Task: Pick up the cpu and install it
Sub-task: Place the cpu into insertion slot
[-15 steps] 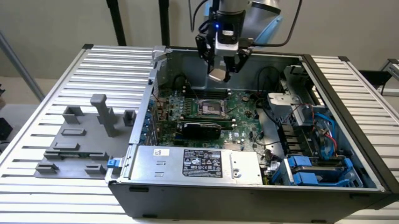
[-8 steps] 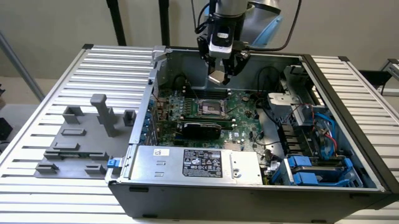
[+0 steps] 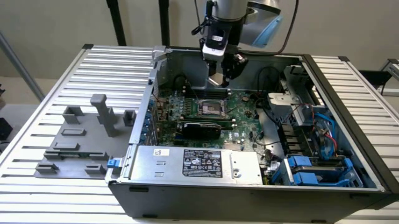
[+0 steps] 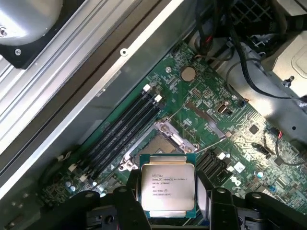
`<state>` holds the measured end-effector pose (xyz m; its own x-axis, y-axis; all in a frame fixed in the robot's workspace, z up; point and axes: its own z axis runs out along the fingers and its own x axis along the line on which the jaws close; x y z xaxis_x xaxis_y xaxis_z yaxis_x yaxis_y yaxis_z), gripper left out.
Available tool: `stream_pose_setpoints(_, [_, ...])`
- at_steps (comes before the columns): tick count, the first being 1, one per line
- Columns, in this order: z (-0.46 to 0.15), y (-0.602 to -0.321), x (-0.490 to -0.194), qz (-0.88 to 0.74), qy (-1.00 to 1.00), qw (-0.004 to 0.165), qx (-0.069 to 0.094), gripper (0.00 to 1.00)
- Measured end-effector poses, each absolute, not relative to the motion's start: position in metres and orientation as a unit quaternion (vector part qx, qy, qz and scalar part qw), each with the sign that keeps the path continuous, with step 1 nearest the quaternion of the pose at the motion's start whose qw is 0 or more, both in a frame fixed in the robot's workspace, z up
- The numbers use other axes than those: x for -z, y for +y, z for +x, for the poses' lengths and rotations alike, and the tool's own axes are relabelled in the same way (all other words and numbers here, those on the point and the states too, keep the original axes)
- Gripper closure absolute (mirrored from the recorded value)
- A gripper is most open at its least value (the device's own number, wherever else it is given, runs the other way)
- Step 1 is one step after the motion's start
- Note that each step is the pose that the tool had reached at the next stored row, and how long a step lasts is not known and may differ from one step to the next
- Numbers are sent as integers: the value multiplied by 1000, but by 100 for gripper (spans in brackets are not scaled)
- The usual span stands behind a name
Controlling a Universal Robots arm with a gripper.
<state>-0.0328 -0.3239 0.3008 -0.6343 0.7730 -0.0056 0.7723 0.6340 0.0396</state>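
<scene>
The cpu (image 4: 168,188), a flat square chip with a silvery printed top and a green rim, sits between my black fingers (image 4: 130,194) in the wrist view, gripped at two opposite edges. My gripper (image 4: 168,196) holds it level above the green motherboard (image 4: 230,124). Just beyond the chip lies the open socket (image 4: 158,143) with its metal frame and lever. In the exterior view my gripper (image 3: 224,77) hangs inside the open computer case, above the back of the motherboard (image 3: 240,116), a little behind the socket (image 3: 210,108).
The case walls (image 3: 339,107) enclose the work area. A silver power supply (image 3: 193,163) lies at the front, blue drive cages (image 3: 315,170) and cables on the exterior view's right. Grey tray blocks (image 3: 81,140) stand on the slatted table (image 3: 37,112) on the exterior view's left. Black memory slots (image 4: 122,132) run beside the socket.
</scene>
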Motion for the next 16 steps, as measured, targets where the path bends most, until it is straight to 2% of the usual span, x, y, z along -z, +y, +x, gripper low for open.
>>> stream_pose_setpoints(16, [-33,-324,-283,554,832,13,-15,45])
